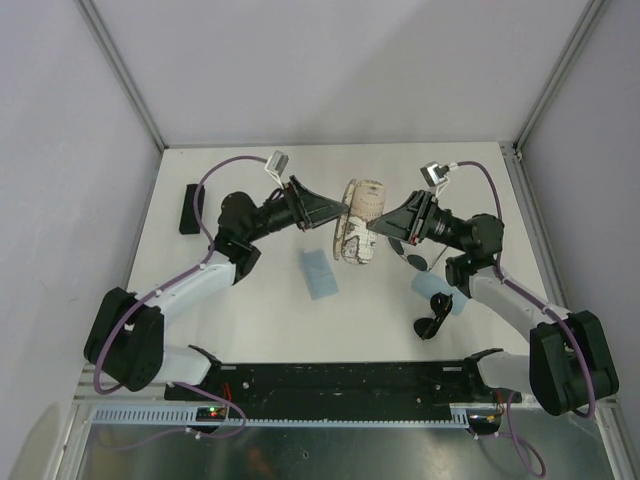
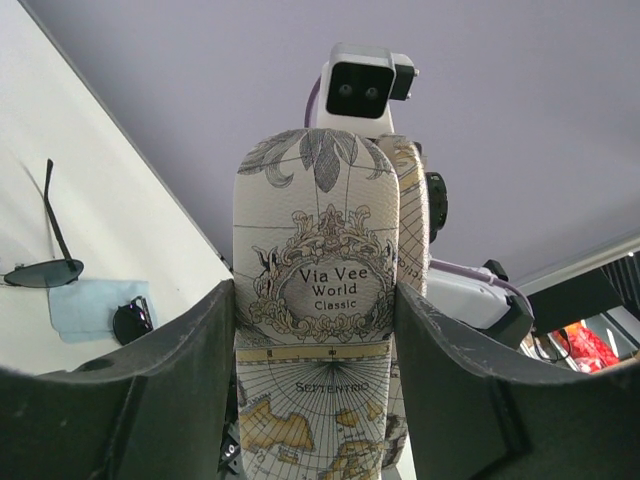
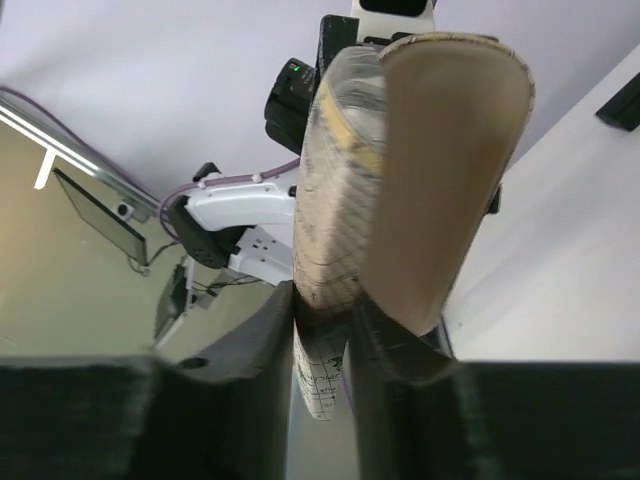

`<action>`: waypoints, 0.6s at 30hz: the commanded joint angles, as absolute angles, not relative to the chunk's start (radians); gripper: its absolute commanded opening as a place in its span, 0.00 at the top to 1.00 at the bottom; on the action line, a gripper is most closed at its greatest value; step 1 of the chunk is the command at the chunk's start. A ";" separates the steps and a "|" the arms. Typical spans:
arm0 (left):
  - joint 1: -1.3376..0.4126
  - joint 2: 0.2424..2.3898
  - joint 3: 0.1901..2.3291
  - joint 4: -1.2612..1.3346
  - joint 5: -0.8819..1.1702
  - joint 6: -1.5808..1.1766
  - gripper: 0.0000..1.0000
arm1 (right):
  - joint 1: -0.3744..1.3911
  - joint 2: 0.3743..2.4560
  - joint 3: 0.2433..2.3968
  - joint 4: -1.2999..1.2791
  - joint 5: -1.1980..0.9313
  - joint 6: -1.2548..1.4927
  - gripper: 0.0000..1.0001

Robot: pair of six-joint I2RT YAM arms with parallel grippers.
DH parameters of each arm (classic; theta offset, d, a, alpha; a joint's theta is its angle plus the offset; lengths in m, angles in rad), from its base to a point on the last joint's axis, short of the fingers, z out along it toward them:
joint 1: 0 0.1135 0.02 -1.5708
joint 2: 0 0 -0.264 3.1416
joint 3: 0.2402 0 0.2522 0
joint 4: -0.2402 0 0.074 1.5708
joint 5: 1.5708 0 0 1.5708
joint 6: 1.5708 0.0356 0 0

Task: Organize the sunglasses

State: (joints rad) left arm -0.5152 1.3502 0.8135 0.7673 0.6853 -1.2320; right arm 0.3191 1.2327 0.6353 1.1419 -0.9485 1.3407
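The beige patterned oval case (image 1: 358, 222) is held off the table between both grippers, with its lid (image 3: 450, 170) open. My left gripper (image 1: 340, 212) is shut across the case's body (image 2: 315, 330). My right gripper (image 1: 375, 225) is shut on the edge of one shell (image 3: 335, 200). The thin wire-frame sunglasses (image 1: 414, 260) lie on the table under the right wrist and show in the left wrist view (image 2: 45, 270). The chunky black sunglasses (image 1: 433, 324) lie nearer the front right, and also show in the left wrist view (image 2: 132, 320).
A black oblong case (image 1: 188, 208) lies at the far left of the table. A light blue cloth (image 1: 320, 272) lies in the middle. A second blue cloth (image 1: 440, 290) lies by the right arm. Walls close in the table on three sides.
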 commanded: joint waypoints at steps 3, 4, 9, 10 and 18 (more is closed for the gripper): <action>-0.523 1.351 0.800 0.843 0.692 -1.232 0.44 | 0.327 1.233 0.638 1.210 -0.937 1.356 0.96; -0.522 1.345 0.795 0.843 0.687 -1.224 0.33 | 0.326 1.232 0.638 1.202 -0.938 1.354 0.98; -0.462 1.292 0.739 0.832 0.684 -1.186 0.02 | 0.318 1.215 0.638 1.065 -0.936 1.289 1.00; -0.434 1.281 0.724 0.826 0.692 -1.183 0.01 | 0.316 1.207 0.638 1.023 -0.931 1.256 1.00; -0.308 1.148 0.673 0.403 0.606 -0.923 0.00 | 0.348 1.203 0.717 0.365 -0.730 0.842 1.00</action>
